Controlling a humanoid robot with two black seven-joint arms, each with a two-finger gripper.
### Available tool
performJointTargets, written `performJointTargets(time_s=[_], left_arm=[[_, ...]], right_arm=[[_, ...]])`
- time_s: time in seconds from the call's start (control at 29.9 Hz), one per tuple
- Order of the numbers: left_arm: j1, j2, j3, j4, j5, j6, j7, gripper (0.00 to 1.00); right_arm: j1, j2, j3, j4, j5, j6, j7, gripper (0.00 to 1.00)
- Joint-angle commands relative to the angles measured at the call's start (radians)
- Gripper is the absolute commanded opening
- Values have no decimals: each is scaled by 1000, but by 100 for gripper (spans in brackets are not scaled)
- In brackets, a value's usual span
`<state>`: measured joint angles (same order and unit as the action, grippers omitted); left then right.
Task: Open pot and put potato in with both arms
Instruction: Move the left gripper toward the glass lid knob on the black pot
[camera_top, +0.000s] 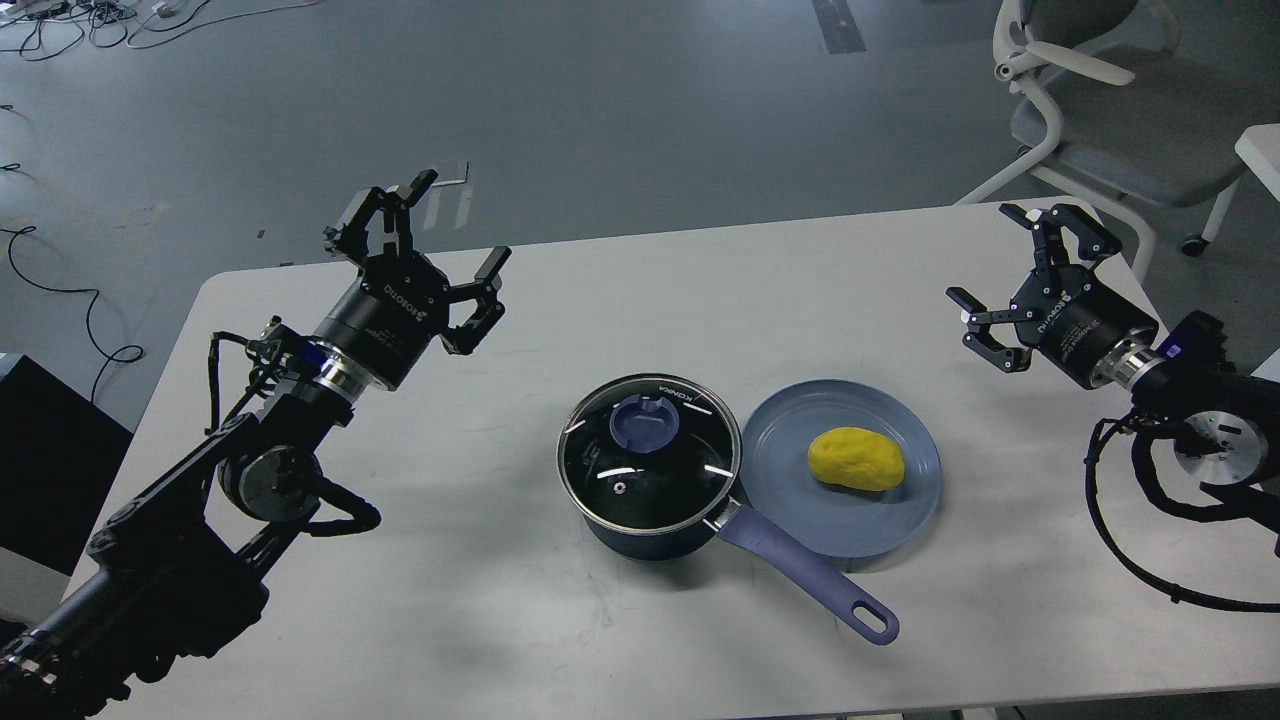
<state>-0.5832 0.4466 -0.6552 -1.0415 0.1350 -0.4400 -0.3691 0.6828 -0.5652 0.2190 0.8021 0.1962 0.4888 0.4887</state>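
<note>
- The pot (648, 470) sits at the table's (560, 300) centre, its glass lid (650, 448) on and closed, with the blue knob (643, 421) in the lid's middle.
- The pot's handle (805, 575) points toward 4 o'clock, passing just under the plate's near edge.
- The potato (856, 458) lies on the blue plate (790, 500), which touches the pot at its 3 o'clock side.
- The left gripper (455, 235) hovers off the table at the pot's 10 o'clock, well apart from the lid, fingers spread wide and holding nothing.
- The right gripper (1005, 260) hovers at the plate's 2 o'clock, well apart from the potato, also spread wide and empty.
- Step in hand, as I judge it: neither arm has touched anything, so the lid comes first, and the left arm is the nearer one for it.
- To do it well, bring the left gripper over the knob from straight above, keep the fingers wide until they straddle it, then close squarely on the knob, not the glass.
- Lift the lid vertically so the rim clears without dragging the pot into the plate, then carry it toward 9 o'clock, where bare table shows.
- The right gripper can come down over the potato across its short axis; the shape is rounded and may roll on the plate if nudged from one side.
- Risk: the handle lies close to the plate, so a low right-arm path could knock it.
- Writing: "ROBOTIQ" shows in white on both gripper bodies; the lid's far rim reads "KONKA", upside down from this view.
</note>
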Motion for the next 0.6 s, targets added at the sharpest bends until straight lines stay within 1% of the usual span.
performJointTargets(time_s=[0.0, 0.17, 0.23, 0.33, 0.4, 0.47, 0.57], left_arm=[[35, 7, -3, 37, -9, -34, -1, 98], [45, 76, -6, 55, -11, -43, 2, 98], [40, 90, -7, 54, -15, -36, 12, 98], [31, 106, -14, 48, -15, -48, 7, 98], [31, 156, -15, 19, -3, -49, 1, 98], [20, 214, -12, -78, 11, -49, 1, 98], [-7, 279, -14, -165, 80, -49, 1, 98]], right_arm=[[-3, -5, 0, -14, 0, 0, 0, 100], [-31, -16, -1, -69, 0, 0, 0, 100], [-46, -22, -3, -84, 0, 0, 0, 100], [-54, -21, -9, -93, 0, 0, 0, 100], [-57, -21, -10, -93, 0, 0, 0, 100], [-66, -22, -10, -87, 0, 0, 0, 100], [-66, -24, -10, -86, 0, 0, 0, 100]])
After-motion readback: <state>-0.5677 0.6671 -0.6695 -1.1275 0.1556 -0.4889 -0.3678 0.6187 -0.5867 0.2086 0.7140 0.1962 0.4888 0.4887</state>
